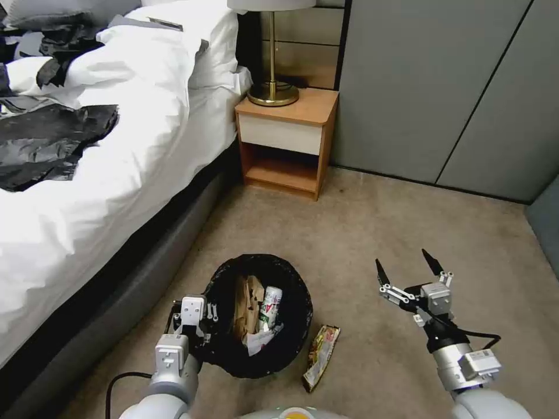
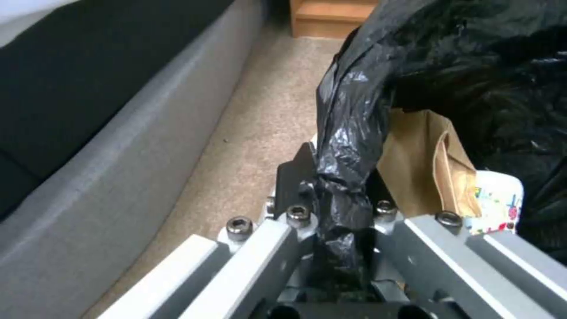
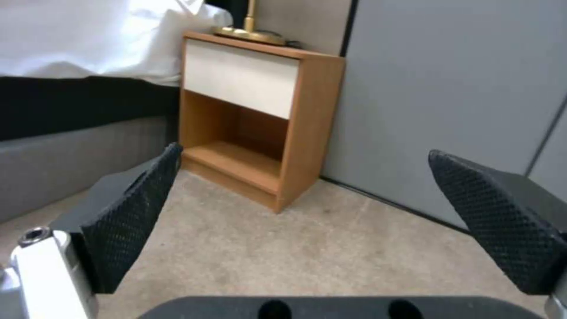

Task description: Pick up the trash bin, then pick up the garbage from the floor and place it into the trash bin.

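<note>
- The left hand [image 1: 205,326] is clenched on the rim of the round trash bin lined with a crinkly black bag [image 1: 294,326], held just beside the bed.
- Crumpled brown paper [image 1: 247,305] and a small white green-labelled can [image 1: 270,307] already lie inside the bin.
- One flat yellow-and-foil snack wrapper [image 1: 321,356] lies on the beige carpet floor [image 1: 378,233], a little to the right of the bin.
- The right hand [image 1: 409,273] hangs spread and empty, near that wrapper.
- Judged step: gathering litter. Next, the right hand must drop low and pinch the flat wrapper.

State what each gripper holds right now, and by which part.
The left gripper is clamped on the trash bin at its bag-covered rim, on the bed side. The right gripper is open above the carpet, holding nothing.
</note>
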{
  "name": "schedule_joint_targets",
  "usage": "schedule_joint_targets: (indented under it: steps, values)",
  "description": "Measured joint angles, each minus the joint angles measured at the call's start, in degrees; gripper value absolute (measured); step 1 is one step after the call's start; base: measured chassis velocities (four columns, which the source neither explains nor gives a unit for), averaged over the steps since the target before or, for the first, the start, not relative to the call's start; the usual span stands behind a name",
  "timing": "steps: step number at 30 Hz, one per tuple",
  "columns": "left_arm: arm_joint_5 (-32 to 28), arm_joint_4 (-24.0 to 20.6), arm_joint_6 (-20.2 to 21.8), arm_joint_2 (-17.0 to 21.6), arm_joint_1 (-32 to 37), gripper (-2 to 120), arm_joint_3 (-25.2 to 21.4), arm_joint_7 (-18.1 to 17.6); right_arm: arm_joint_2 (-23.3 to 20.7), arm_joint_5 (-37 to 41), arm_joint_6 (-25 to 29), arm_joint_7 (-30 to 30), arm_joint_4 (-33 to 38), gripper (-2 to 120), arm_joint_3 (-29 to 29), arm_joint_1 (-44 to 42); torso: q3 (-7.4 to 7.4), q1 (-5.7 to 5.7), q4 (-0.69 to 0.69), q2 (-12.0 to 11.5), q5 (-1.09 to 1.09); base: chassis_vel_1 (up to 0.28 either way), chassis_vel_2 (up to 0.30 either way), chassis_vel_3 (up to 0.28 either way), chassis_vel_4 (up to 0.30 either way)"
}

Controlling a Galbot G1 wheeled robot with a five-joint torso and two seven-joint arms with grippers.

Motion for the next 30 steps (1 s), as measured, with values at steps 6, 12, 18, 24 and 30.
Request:
schedule_joint_targets:
  steps: [6, 12, 18, 24, 30]
  values:
    - [0.0, 0.0, 0.0, 0.0, -0.1, 0, 0.0, 0.0, -0.5, 0.1, -1.1, -0.2, 0.2, 100, -0.2, 0.2, 0.00, 0.00, 0.00, 0.0, 0.00, 0.062, 0.049, 0.056, 0.057]
    - [-0.1, 0.0, 0.0, 0.1, -0.3, 0, 0.0, 0.0, -2.3, 0.8, -3.5, -0.4, 1.2, 100, -0.2, 0.4, 0.00, 0.00, 0.00, 0.0, 0.00, 0.090, 0.091, 0.079, 0.081]
    - [-0.2, 0.0, 0.0, 0.1, -0.3, 0, -0.1, 0.0, -2.8, 0.8, -4.0, -0.8, 1.3, 100, -0.7, 0.8, 0.00, 0.00, 0.01, 0.0, 0.01, 0.114, 0.109, 0.115, 0.102]
    - [-0.2, 0.0, 0.1, 0.1, -0.4, 0, -0.1, 0.0, -2.7, 1.1, -3.8, -0.8, 1.6, 100, -1.4, 2.0, 0.00, 0.00, 0.00, 0.0, 0.01, 0.126, 0.117, 0.126, 0.122]
    - [-0.3, 0.1, -0.6, 0.2, 0.0, 0, 0.0, 0.2, -2.4, 0.8, -2.7, -1.8, 2.8, 100, -2.1, 2.8, 0.00, 0.00, 0.01, 0.0, 0.00, 0.128, 0.131, 0.124, 0.125]
